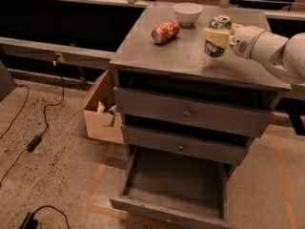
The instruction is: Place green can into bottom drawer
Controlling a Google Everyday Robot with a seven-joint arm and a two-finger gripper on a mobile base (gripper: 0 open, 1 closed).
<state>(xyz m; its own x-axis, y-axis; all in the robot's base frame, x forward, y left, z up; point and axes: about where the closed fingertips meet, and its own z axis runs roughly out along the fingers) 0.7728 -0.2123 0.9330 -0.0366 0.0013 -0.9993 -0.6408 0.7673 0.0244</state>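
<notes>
On my far left I see black cables [19,123] trailing over the speckled floor, with a small power brick [33,142] on one of them. Right of that, an open cardboard box [97,119] stands against the left side of the grey cabinet [157,56].

On the cabinet top, the orange-red can [165,31] lies on its side towards the far left. The white bowl [188,13] stands just beyond it to the right. The two knobbed drawers [187,112] below the top are pushed in. Under them the bottom drawer [176,182] is pulled out towards me, with its tray open to view.

Further right, the green can [215,50] is upright at the right part of the cabinet top, well above the bottom drawer. The gripper [218,34] is clamped on the can's middle. One cream finger pad [213,36] lies across the near side of the can, and the silver top shows above it. I cannot tell whether the can's base touches the surface or sits just off it. The white arm [271,49] reaches in from the right edge at the level of the cabinet top.
</notes>
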